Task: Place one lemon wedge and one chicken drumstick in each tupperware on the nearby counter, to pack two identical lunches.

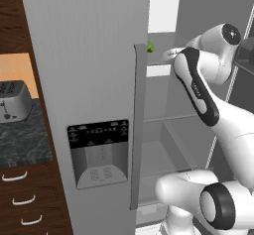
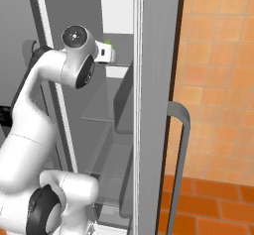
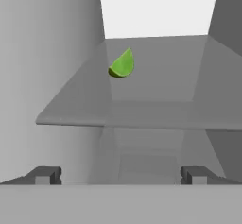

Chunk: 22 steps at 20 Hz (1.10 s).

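Sitting on an upper fridge shelf point(image 3: 156, 100), the green lemon wedge point(image 3: 122, 64) is lying at eleven o'clock from the gripper point(image 3: 120, 175), well apart from it; the gripper's jaws are standing wide, holding nothing.

lemon wedge point(image 3: 122, 64) on fridge shelf point(image 3: 156, 105)

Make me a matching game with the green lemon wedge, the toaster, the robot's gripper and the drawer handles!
Things:
1. green lemon wedge
2. toaster
3. gripper
4. drawer handles

Descriptions:
A. curved and white, on dark wood
B. wide open, holding nothing
C. resting on a grey fridge shelf
D. standing on the black marbled counter

Pairs: 1-C, 2-D, 3-B, 4-A
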### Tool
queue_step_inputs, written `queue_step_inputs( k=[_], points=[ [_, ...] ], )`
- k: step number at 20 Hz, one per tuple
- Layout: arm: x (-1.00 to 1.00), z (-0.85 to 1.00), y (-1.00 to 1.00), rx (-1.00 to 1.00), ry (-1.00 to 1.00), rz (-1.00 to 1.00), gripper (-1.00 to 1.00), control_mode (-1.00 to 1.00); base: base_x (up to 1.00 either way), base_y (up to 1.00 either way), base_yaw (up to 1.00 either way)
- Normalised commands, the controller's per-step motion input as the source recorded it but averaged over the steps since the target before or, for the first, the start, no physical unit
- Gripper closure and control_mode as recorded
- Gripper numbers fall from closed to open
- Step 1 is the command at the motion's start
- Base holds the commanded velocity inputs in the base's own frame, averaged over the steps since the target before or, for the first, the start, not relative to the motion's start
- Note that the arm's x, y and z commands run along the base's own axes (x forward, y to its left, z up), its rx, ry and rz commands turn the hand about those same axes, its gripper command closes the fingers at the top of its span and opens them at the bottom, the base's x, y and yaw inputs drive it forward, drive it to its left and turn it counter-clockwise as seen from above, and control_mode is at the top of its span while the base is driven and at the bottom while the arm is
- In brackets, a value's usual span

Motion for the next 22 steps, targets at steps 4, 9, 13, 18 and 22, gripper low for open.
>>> queue_step_inputs(
  k=[4,9,13,18,22],
  points=[
    [0.64,0.00,0.00,0.00,0.01,0.13,-1.00,-1.00,0.00,0.00,0.00],
    [0.68,0.00,0.17,0.00,0.01,0.07,-1.00,-1.00,0.00,0.00,0.00],
    [0.68,0.00,0.32,-0.03,0.02,0.01,-1.00,-1.00,0.00,0.00,0.00],
    [0.52,0.00,0.04,0.00,0.03,0.00,-1.00,-1.00,0.00,0.00,0.00],
    [0.60,0.00,0.00,0.00,0.05,0.00,-1.00,-1.00,0.00,0.00,0.00]
  ],
)
